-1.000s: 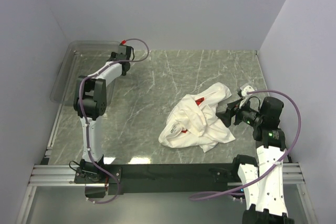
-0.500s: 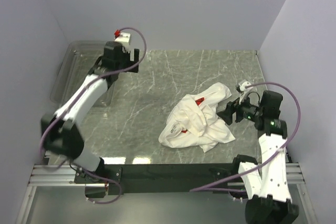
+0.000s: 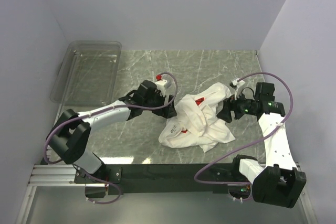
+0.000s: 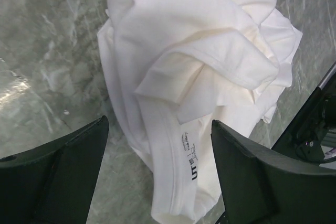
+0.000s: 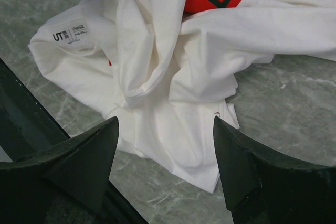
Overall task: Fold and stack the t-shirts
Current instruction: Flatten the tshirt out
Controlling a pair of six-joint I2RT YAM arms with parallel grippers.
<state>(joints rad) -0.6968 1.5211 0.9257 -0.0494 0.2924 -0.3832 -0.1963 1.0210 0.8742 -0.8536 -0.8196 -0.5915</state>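
One t-shirt [image 3: 198,121] in view, white, lying crumpled in a heap. Sleeves and hem were bunched over each other, the red print [image 3: 199,100] only partly showing, and the neck label [image 5: 69,32] was turned up on the near-left edge. Judged: nothing folded, nothing stacked, and no second shirt to see. The whole job was left to do: spread flat, fold, then stack.

My left gripper [image 3: 170,112] sat just beside the t-shirt's left edge, jaws spread wide, holding nothing. In the left wrist view the cloth lay below and between the fingers, not pinched. My right gripper [image 3: 224,113] was at the t-shirt's right edge, jaws also apart and empty, hovering well above the folds. I couldn't tell whether the left one touched the cloth.

The surface [image 3: 210,66] under the t-shirt was grey-green marble-look, smooth, with some glare on the side nearest the bases. A clear plastic bin [image 3: 89,72] stood well to the t-shirt's far left, with nothing visible inside. Plain pale walls [image 3: 173,9] closed in behind and on both sides of the t-shirt. A metal rail [image 3: 168,171] ran along the near edge.
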